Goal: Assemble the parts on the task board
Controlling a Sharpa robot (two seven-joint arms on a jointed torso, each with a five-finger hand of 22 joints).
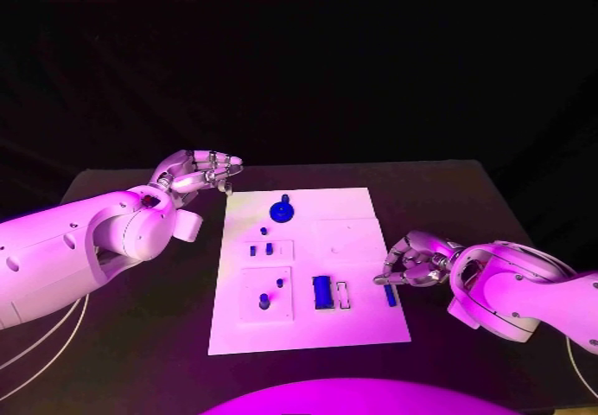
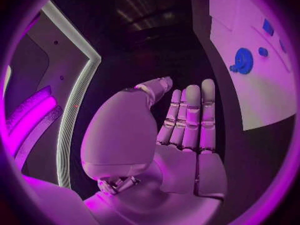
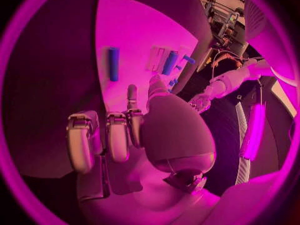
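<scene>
White task board (image 1: 349, 216) lies mid-surface (image 1: 473, 190). Blue gear-like part (image 1: 282, 210) sits near its far edge; a blue bar part (image 1: 390, 295) lies by its right edge. Left hand (image 1: 200, 173) hovers off the far-left corner, fingers (image 2: 190, 115) straight, together, holding nothing. Right hand (image 1: 417, 259) beside the bar, fingers (image 3: 119, 135) curled, empty.

The task board (image 1: 355, 328) is lying in the middle of the tabletop (image 1: 473, 186). A gear (image 1: 283, 210) is sitting near its far edge, a rod (image 1: 390, 295) is lying by its right edge, and a block (image 1: 321, 291) is resting just left of that.
</scene>
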